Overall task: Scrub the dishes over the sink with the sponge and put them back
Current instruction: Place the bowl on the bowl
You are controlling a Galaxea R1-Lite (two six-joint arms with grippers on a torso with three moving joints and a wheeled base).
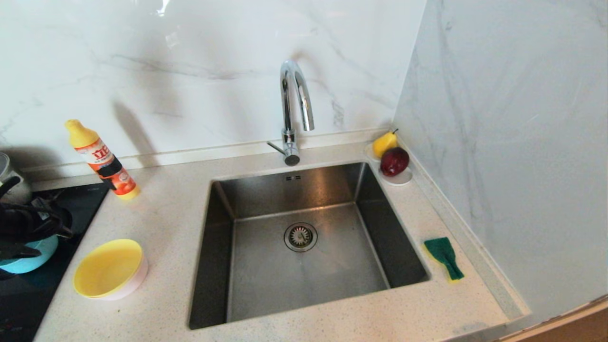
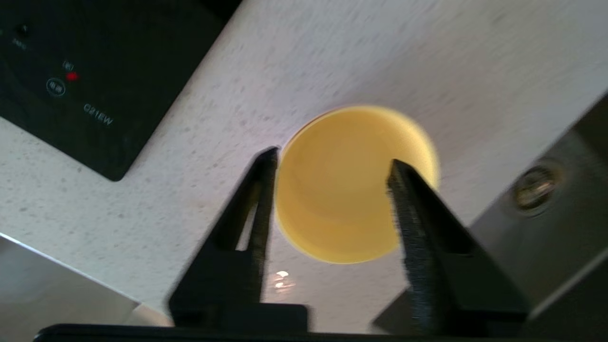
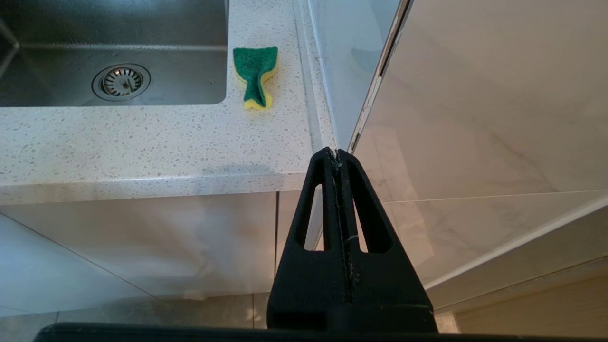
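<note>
Yellow bowl (image 1: 108, 269), nested in a pink bowl (image 1: 135, 280), sits on the desk (image 1: 171, 199) at 8 o'clock in the head view, just beside the sink (image 1: 304, 247). At 9 o'clock the left arm's dark bulk (image 1: 31, 223) covers part of a teal bowl (image 1: 29, 259) over the black cooktop (image 1: 28, 294). A detergent bottle (image 1: 102, 160) leans at 10 o'clock. Faucet (image 1: 295, 109) stands at 12 o'clock behind the sink; the drain (image 1: 300, 236) is central. A saucer (image 1: 398, 178) with a pear (image 1: 384, 142) and an apple (image 1: 394, 161) occupies 1 o'clock. Sponge (image 1: 444, 256) lies green face up on the desk at 4 o'clock, just beside the sink.

Left wrist view: left pincer (image 2: 332, 164) is spread, both fingers hanging above the yellow bowl (image 2: 351, 185), one at its rim, one over its inside; contact cannot be determined. Cooktop (image 2: 71, 71) corner and sink drain (image 2: 536, 185) flank the bowl.

Right wrist view: right pincer (image 3: 336, 154) is pressed together, empty, below and in front of the desk edge (image 3: 142, 156). Sponge (image 3: 255, 76) lies well apart from it, beside the sink (image 3: 114, 47).
</note>
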